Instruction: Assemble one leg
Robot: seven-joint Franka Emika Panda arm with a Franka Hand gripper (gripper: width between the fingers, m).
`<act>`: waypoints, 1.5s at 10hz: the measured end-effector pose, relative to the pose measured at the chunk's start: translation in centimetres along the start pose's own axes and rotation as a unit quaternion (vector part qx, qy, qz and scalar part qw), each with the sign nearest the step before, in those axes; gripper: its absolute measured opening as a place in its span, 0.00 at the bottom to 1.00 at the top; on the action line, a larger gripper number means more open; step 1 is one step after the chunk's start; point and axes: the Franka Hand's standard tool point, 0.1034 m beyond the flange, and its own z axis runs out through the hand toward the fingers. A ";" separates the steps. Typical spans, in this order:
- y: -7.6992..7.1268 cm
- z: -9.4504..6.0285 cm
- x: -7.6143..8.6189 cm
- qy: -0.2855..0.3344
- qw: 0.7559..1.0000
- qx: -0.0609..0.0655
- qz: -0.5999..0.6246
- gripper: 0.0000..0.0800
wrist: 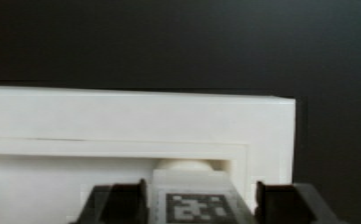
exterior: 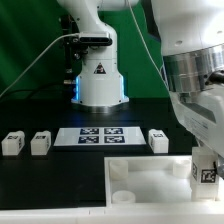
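Wrist view: end effector narrow around the leg, fingers against its sides, by the panel.

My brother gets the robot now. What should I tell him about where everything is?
Tool: shut on one leg, tag showing.
The held leg stands on the panel, at its corner on the exterior view's right, in a round socket.
Three spare legs sit loose beside the marker board.
Done: one leg grabbed.
Left: finish screwing it into the socket. I can't tell if it's tight yet.
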 end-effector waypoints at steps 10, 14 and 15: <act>-0.1 -0.3 0.8 0.030 0.922 -0.020 -0.386 0.81; -0.8 -0.8 0.2 0.073 0.745 -0.061 -0.660 0.81; -1.0 -0.8 -0.1 0.080 0.718 -0.061 -0.689 0.81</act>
